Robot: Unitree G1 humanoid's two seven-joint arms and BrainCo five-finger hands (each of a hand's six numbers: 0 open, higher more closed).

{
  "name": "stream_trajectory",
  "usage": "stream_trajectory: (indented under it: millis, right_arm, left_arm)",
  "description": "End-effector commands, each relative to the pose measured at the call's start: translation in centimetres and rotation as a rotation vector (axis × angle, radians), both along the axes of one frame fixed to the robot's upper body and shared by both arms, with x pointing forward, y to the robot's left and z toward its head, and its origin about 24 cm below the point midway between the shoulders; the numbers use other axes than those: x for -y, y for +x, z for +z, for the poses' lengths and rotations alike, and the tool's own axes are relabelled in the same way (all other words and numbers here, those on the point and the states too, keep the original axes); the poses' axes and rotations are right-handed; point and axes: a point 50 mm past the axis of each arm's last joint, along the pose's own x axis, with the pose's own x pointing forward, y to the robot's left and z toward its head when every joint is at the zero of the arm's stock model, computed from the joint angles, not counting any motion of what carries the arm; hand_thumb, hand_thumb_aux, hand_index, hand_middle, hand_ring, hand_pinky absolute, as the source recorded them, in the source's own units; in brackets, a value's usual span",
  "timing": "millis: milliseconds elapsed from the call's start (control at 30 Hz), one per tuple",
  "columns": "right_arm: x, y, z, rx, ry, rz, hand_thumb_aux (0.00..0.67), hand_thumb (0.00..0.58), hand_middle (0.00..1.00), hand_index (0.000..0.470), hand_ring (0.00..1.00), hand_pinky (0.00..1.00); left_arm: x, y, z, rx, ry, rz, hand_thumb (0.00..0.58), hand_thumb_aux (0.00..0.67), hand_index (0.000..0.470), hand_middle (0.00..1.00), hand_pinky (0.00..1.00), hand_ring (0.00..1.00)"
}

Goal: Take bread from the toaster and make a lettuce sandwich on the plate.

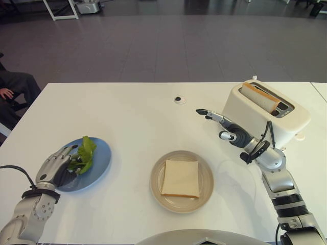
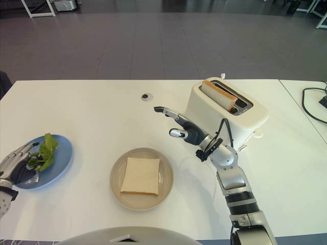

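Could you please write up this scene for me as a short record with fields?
Toaster: white two-slot toaster at the table's right, an upright bread slice standing in one slot.
Beige plate: round beige plate at centre front, a flat bread slice lying on it.
Blue plate: round blue plate at left, green lettuce leaf over it.
Left hand: left hand at the blue plate, fingers open at the lettuce's stem end.
Right hand: right hand open and empty, just left of the toaster.
Surface: white table.
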Motion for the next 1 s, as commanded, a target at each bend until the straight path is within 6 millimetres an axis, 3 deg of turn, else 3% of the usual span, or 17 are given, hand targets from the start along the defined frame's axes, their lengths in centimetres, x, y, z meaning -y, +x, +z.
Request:
stream_trajectory:
  millis: [33, 100, 167, 300, 367, 500, 700, 733, 767, 800, 833, 900, 1000]
  right_arm:
    - [0.3, 0.6, 0.3, 0.018, -0.005, -0.012, 0.000, 0.000, 0.00, 0.000, 0.00, 0.00]
    - [0.4, 0.7, 0.3, 0.019, -0.005, -0.019, 0.000, 0.000, 0.00, 0.000, 0.00, 0.00]
    - [0.6, 0.8, 0.3, 0.021, -0.004, -0.025, 0.000, 0.000, 0.00, 0.000, 0.00, 0.00]
    - [1.2, 1.1, 0.3, 0.022, 0.001, -0.047, 0.000, 0.000, 0.00, 0.000, 0.00, 0.00]
    - [1.3, 1.2, 0.2, 0.021, 0.002, -0.051, 0.000, 0.000, 0.00, 0.000, 0.00, 0.00]
    - [1.1, 1.2, 0.1, 0.019, 0.001, -0.044, 0.000, 0.000, 0.00, 0.000, 0.00, 0.00]
    - [0.9, 1.2, -0.1, 0.016, -0.006, -0.036, 0.000, 0.000, 0.00, 0.000, 0.00, 0.00]
    - [0.8, 1.2, -0.2, 0.015, -0.007, -0.033, 0.000, 0.000, 0.00, 0.000, 0.00, 0.00]
    - [0.8, 1.2, -0.2, 0.014, -0.008, -0.031, 0.000, 0.000, 0.00, 0.000, 0.00, 0.00]
    - [0.8, 1.2, -0.2, 0.014, -0.008, -0.030, 0.000, 0.000, 0.00, 0.000, 0.00, 0.00]
    - [0.8, 1.2, -0.2, 0.013, -0.009, -0.029, 0.000, 0.000, 0.00, 0.000, 0.00, 0.00]
    - [0.8, 1.2, -0.3, 0.012, -0.010, -0.028, 0.000, 0.000, 0.00, 0.000, 0.00, 0.00]
    - [0.8, 1.2, -0.3, 0.011, -0.010, -0.026, 0.000, 0.000, 0.00, 0.000, 0.00, 0.00]
  left_arm:
    - [2.0, 0.0, 4.4, 0.122, 0.012, -0.091, 0.580, 0.670, 0.470, 0.00, 0.00, 0.00]
    - [5.3, 0.3, 5.9, 0.158, -0.018, -0.211, 0.580, 0.670, 0.470, 0.00, 0.00, 0.00]
    - [9.5, 0.5, 5.9, 0.129, -0.067, -0.357, 0.580, 0.670, 0.470, 0.00, 0.00, 0.00]
    - [17.7, 0.4, 2.7, -0.025, -0.130, -0.625, 0.580, 0.670, 0.470, 0.00, 0.00, 0.00]
    - [20.4, 0.2, 1.0, -0.086, -0.129, -0.705, 0.580, 0.670, 0.470, 0.00, 0.00, 0.00]
    - [22.6, -0.3, -0.4, -0.126, -0.115, -0.764, 0.580, 0.670, 0.470, 0.00, 0.00, 0.00]
    - [23.4, -0.9, -0.2, -0.140, -0.091, -0.782, 0.580, 0.659, 0.463, 0.00, 0.00, 0.00]
    - [23.2, -0.8, -0.4, -0.152, -0.076, -0.771, 0.487, 0.402, 0.282, 0.00, 0.00, 0.00]
    - [23.0, -0.8, -0.5, -0.158, -0.061, -0.758, 0.297, 0.202, 0.142, 0.00, 0.00, 0.00]
    - [22.7, -0.7, -0.5, -0.161, -0.051, -0.744, 0.000, 0.000, 0.000, 0.00, 0.00, 0.00]
    - [22.4, -0.6, -0.4, -0.162, -0.045, -0.734, 0.005, 0.003, 0.002, 0.00, 0.00, 0.00]
    - [22.1, -0.5, -0.3, -0.159, -0.038, -0.720, 0.100, 0.060, 0.042, 0.00, 0.00, 0.00]
    - [21.7, -0.4, -0.1, -0.156, -0.024, -0.707, 0.301, 0.205, 0.144, 0.00, 0.00, 0.00]
